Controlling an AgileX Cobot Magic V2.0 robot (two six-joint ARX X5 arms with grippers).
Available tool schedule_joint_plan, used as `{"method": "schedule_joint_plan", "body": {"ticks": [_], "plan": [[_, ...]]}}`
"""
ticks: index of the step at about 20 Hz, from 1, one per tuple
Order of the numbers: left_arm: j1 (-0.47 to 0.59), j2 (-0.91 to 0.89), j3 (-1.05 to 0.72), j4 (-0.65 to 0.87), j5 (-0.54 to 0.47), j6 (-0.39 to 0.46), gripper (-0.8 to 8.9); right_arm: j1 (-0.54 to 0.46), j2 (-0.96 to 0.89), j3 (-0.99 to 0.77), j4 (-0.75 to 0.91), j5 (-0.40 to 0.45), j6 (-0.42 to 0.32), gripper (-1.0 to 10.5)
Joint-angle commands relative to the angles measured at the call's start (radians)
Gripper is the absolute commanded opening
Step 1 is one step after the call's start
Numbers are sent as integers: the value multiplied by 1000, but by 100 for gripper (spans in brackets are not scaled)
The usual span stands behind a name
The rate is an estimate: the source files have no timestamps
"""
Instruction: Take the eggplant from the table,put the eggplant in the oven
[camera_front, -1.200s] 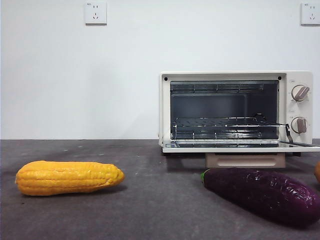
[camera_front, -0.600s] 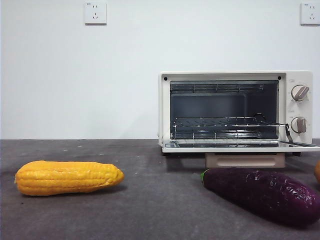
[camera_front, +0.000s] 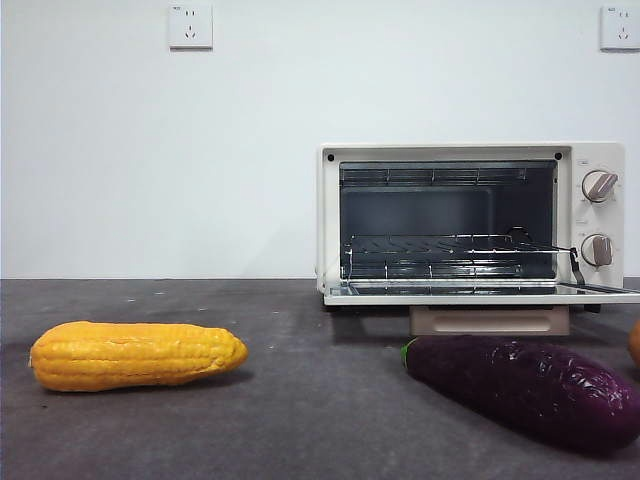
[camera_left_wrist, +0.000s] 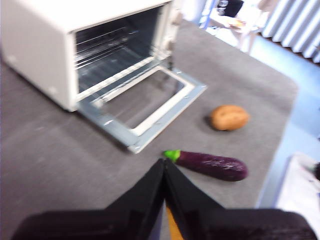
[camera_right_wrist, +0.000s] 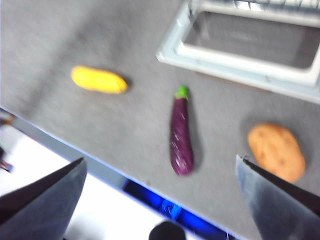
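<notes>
The dark-purple eggplant (camera_front: 525, 385) lies on the grey table (camera_front: 300, 420) in front of the oven, green stem toward the middle. The cream-white oven (camera_front: 470, 215) stands at the back right, its glass door (camera_front: 480, 293) folded down flat and the wire rack showing inside. Neither gripper appears in the front view. My left gripper (camera_left_wrist: 164, 161) hangs high over the table, shut and holding nothing, with the eggplant (camera_left_wrist: 212, 165) just beyond its tips. My right gripper (camera_right_wrist: 160, 159) is open wide, high above the eggplant (camera_right_wrist: 181, 132).
A yellow corn cob (camera_front: 135, 355) lies at the front left. A brown potato (camera_right_wrist: 276, 151) rests close to the eggplant, on the side away from the corn (camera_right_wrist: 98, 80). The table's edge (camera_right_wrist: 100, 167) runs near the eggplant's round end.
</notes>
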Motion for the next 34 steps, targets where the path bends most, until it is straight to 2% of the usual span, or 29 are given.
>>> {"method": "schedule_joint_plan", "body": {"ticks": [1,4,7,11,17,20,25,28,29,31,34], "plan": [[-16,-3,-4,11,-30,-14,-6,12,10,-96,-16,8,6,502],[-35,-3,-4,28,-55,-27,-6,45,10,-259,49,3,29,501],[-74,-3,-4,51,-161,-62,-6,136,21,-414,185,4,103,500],[-101,-3,-4,61,-205,-71,-6,228,62,-505,320,42,179,500],[-142,-2,-4,61,-213,-71,-6,373,202,-549,474,185,243,501],[-147,-2,-4,61,-219,-71,-6,422,292,-549,533,227,262,501],[-147,-2,-4,58,-238,-70,-6,468,438,-549,585,306,299,500],[-147,-2,-4,58,-238,-69,-6,475,496,-549,596,316,302,499],[-147,-2,-4,58,-238,-65,-6,475,504,-549,597,319,310,468],[-147,-2,-4,58,-238,-63,-6,475,507,-550,597,324,328,286],[-147,-2,-4,58,-238,-62,-6,475,507,-550,592,325,330,228]]}}
